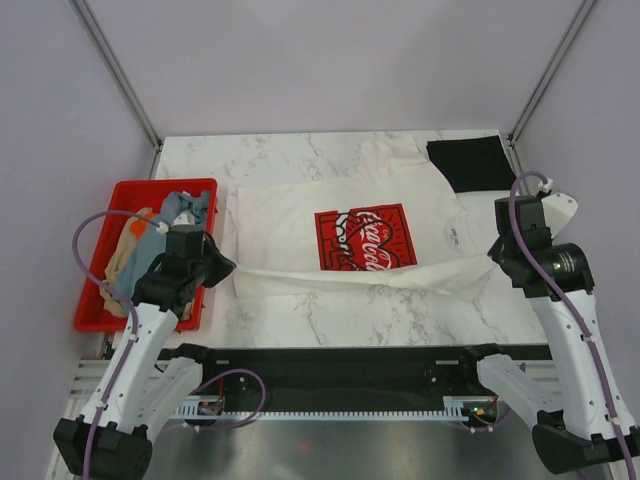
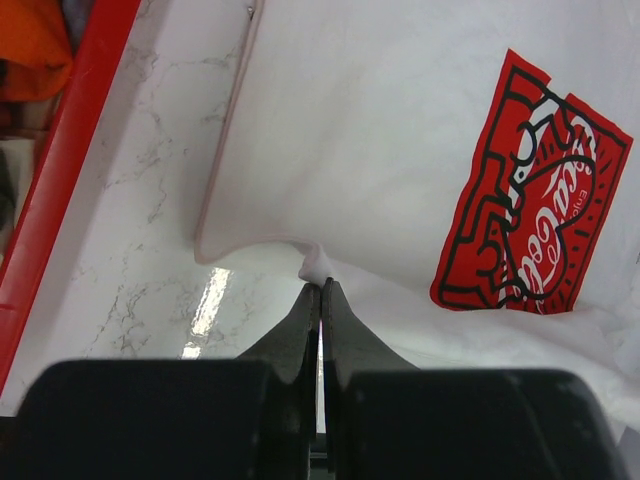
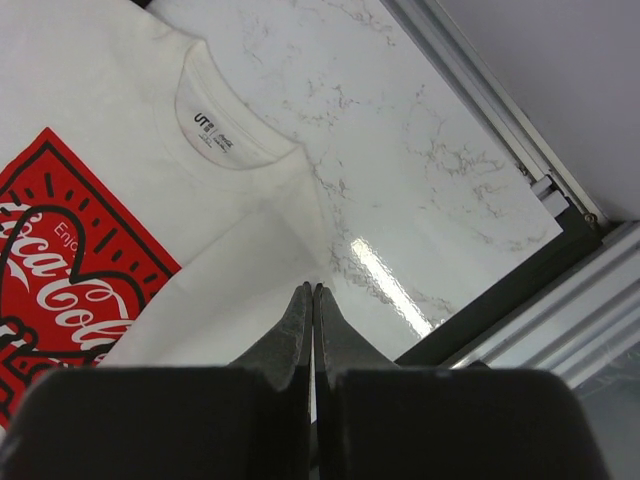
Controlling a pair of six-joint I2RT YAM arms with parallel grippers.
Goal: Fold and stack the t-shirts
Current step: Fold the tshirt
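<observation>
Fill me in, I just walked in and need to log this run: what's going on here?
Two robot arms are folding the cream-white t-shirt spread on the marble table. The left fingers are shut on its near hem corner, and the right fingers appear shut on its near edge at the collar end, so that edge is raised between them. A black t-shirt lies folded at the far right corner. More shirts sit in the red crate on the left.
</observation>
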